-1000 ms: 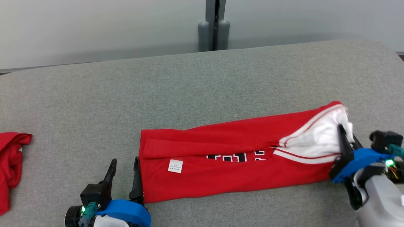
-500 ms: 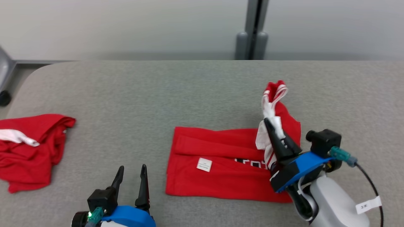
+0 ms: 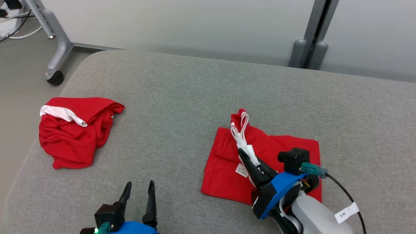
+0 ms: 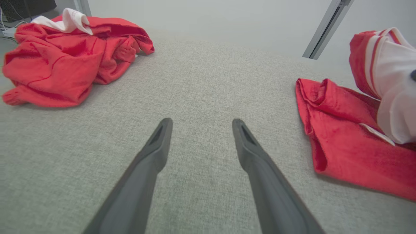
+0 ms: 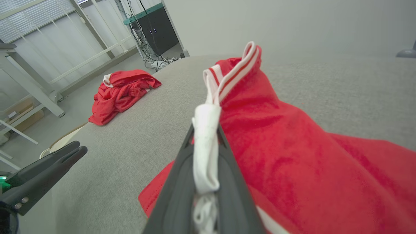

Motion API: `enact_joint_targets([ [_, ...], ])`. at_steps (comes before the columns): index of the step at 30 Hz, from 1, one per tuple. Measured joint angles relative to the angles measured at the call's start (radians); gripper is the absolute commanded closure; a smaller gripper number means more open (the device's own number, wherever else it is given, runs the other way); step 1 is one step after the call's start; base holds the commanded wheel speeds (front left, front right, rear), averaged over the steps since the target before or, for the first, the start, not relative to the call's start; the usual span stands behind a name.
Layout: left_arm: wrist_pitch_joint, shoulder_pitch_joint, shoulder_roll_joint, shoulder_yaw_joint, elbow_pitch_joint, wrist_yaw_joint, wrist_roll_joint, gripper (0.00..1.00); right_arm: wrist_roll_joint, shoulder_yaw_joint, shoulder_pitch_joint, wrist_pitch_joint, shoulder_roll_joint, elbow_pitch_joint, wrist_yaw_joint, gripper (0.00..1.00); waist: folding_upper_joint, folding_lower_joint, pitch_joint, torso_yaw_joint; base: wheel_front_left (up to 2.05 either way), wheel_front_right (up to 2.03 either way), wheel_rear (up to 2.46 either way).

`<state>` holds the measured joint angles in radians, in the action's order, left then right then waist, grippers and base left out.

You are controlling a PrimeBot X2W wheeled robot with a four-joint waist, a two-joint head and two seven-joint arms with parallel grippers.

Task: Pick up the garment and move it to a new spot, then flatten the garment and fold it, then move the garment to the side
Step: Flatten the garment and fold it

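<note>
Garment [image 3: 221,172] lies partly hidden beneath clamped right gripper [image 3: 243,152].

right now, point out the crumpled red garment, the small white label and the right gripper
crumpled red garment [image 3: 73,136], head view, middle of the heap
small white label [image 3: 241,170], head view, its centre
right gripper [image 3: 243,153], head view, between its fingertips

The garment [image 3: 224,175] lies right of centre on the tabletop [image 3: 182,97], the right jaws over its near edge, the left jaws to its left, and a second garment [image 3: 71,143] farther left, well apart.
</note>
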<state>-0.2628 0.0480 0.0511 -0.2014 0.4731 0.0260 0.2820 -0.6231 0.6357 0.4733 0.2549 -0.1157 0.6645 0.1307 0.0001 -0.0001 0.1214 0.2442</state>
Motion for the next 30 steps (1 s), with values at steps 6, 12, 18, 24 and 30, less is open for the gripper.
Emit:
enact_joint_targets([
  [6, 0.000, 0.000, 0.000, 0.004, 0.001, -0.008, 0.007, 0.00, -0.051, 0.041, 0.036, 0.002, 0.016, 0.023, 0.000, 0.00, 0.0000, 0.0001, 0.005, -0.007, 0.00, 0.00, 0.00],
  [12, 0.000, 0.008, 0.000, 0.023, -0.001, -0.009, -0.002, 0.00, -0.045, -0.003, 0.040, 0.005, -0.006, 0.015, 0.000, 0.00, 0.0000, 0.0000, 0.002, -0.056, 0.00, 0.00, 0.00],
  [18, 0.000, 0.026, 0.000, 0.048, -0.005, -0.007, -0.025, 0.00, 0.087, -0.183, 0.002, 0.006, -0.026, -0.003, 0.000, 0.00, 0.0000, 0.0002, -0.008, -0.123, 0.00, 0.00, 0.00],
  [24, 0.000, 0.040, 0.000, 0.083, -0.012, 0.003, -0.064, 0.00, 0.268, -0.387, -0.087, 0.007, -0.003, -0.021, 0.000, 0.00, 0.0000, 0.0002, -0.026, -0.195, 0.00, 0.00, 0.00],
  [30, 0.000, 0.024, 0.000, 0.098, -0.028, 0.006, -0.083, 0.00, 0.381, -0.490, -0.163, 0.007, 0.032, -0.034, 0.000, 0.00, 0.0000, 0.0002, -0.048, -0.239, 0.00, 0.00, 0.00],
])
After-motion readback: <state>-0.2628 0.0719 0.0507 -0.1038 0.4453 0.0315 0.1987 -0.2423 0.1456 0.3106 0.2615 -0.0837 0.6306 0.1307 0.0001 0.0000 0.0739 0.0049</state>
